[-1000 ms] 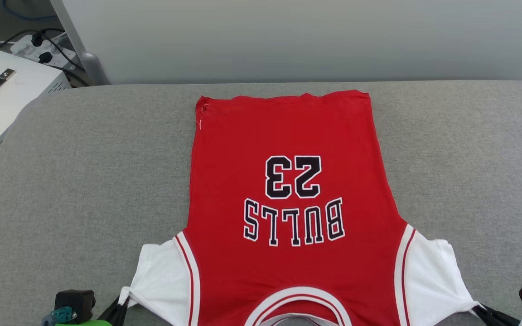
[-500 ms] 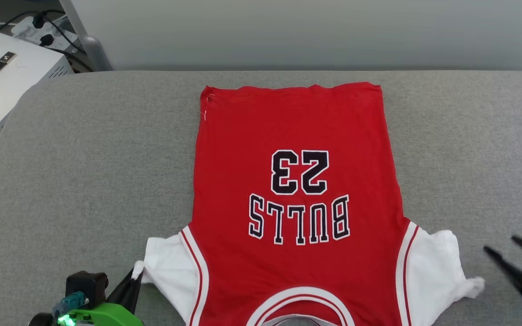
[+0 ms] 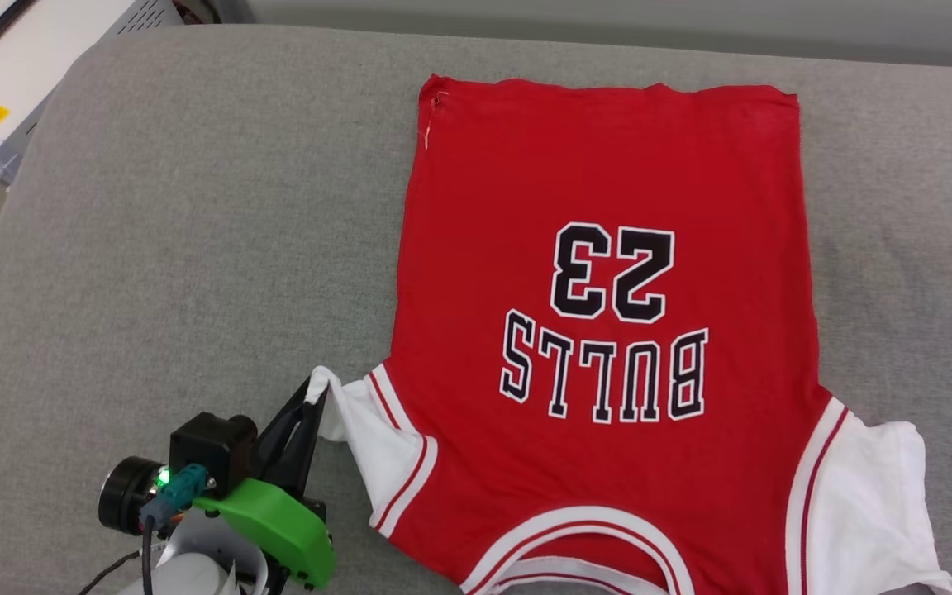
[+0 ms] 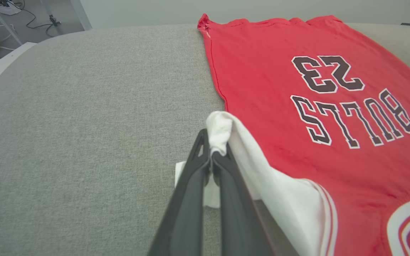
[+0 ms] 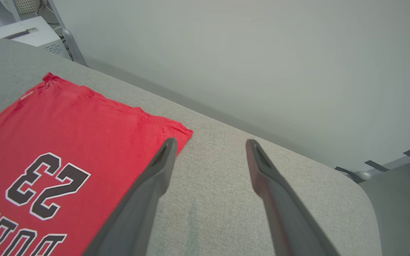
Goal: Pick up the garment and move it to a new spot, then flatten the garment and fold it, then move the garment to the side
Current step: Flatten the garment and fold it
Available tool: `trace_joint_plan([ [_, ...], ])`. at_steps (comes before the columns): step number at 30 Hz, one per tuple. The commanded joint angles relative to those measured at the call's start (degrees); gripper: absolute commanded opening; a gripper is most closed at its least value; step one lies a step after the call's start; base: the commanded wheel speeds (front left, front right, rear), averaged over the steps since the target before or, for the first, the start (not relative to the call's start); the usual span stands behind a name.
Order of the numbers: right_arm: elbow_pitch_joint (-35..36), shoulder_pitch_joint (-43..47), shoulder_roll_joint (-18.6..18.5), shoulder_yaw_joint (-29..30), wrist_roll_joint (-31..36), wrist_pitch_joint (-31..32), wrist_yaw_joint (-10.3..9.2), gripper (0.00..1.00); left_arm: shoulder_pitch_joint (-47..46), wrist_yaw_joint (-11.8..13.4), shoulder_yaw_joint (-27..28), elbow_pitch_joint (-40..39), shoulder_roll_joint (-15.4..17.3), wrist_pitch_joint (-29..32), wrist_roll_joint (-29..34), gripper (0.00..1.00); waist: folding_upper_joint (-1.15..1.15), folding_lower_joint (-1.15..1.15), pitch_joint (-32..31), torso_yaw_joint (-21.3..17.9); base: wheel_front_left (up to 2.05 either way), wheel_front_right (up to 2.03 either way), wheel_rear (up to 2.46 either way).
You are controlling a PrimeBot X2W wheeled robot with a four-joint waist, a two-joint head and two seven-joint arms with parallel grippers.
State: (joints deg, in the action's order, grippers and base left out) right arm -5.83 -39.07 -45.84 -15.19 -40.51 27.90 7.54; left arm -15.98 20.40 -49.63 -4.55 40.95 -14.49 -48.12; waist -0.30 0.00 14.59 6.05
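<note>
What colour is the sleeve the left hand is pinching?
The sleeve is white, with red stripes at the seam; clearest in the left wrist view.

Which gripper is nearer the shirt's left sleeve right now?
Left. The left gripper is shut on the sleeve at its tip. The right gripper is open, raised well clear of the shirt.

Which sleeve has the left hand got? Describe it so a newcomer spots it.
On the grey cushion lies the red garment, collar end nearest the robot. The held sleeve is the white one on its left edge, beside the green-cased left hand. Unlike the other sleeve, lying loose, its tip is bunched and pinched between dark fingers.
</note>
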Motion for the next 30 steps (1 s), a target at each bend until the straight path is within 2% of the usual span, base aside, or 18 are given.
trace_joint_plan([
  [1, -1.9, -3.6, 0.9, -1.2, -0.1, 3.4, -0.05, 1.0, -1.4, 0.1, 0.0, -0.2, -0.8, 0.1, 0.9, 0.0, 0.3, 0.0, 5.1, 4.6, 0.0, 0.0, 0.0],
  [7, -12.6, -17.4, 3.4, -5.6, 0.1, 22.5, -0.05, 1.0, -4.4, -0.5, -0.2, -0.6, -3.1, -0.1, 3.3, 0.0, 0.3, 0.0, 10.2, 7.7, 0.0, 0.0, 0.0],
  [12, -19.4, -25.5, 5.3, -6.4, 3.6, 31.3, -0.05, 1.0, -7.6, -1.6, -0.8, -0.5, -5.2, -0.2, 5.4, 0.0, 0.3, 0.0, 14.9, 10.2, 0.0, 0.0, 0.0],
  [16, -23.3, -29.0, 7.0, -6.3, 6.3, 33.5, -0.05, 1.0, -9.5, -2.3, -1.0, -0.4, -6.6, -0.3, 6.8, 0.0, 0.3, 0.0, 18.0, 11.6, 0.0, 0.0, 0.0],
  [21, -26.8, -30.2, 8.4, -6.3, 8.2, 33.1, -0.05, 1.0, -11.4, -3.3, -1.3, 0.0, -8.0, -0.3, 8.2, 0.0, 0.3, 0.0, 21.0, 12.9, 0.0, 0.0, 0.0],
  [24, -28.4, -27.9, 8.6, -7.8, 8.3, 32.8, -0.05, 1.0, -12.0, -3.9, -1.4, 0.7, -8.7, -0.4, 8.8, 0.0, 0.3, 0.0, 21.8, 13.3, 0.0, 0.0, 0.0],
  [29, -29.2, -22.9, 6.9, -10.2, 6.2, 33.6, -0.05, 1.0, -12.5, -4.7, -1.3, 2.0, -9.8, -0.4, 9.2, 0.0, 0.3, 0.0, 21.8, 13.2, 0.0, 0.0, 0.0],
  [30, -29.1, -22.4, 6.3, -10.4, 5.8, 33.7, -0.05, 0.54, -12.6, -4.9, -1.3, 2.3, -9.9, -0.4, 9.3, 0.0, 0.3, 0.0, 21.7, 13.1, 0.0, 0.0, 0.0],
])
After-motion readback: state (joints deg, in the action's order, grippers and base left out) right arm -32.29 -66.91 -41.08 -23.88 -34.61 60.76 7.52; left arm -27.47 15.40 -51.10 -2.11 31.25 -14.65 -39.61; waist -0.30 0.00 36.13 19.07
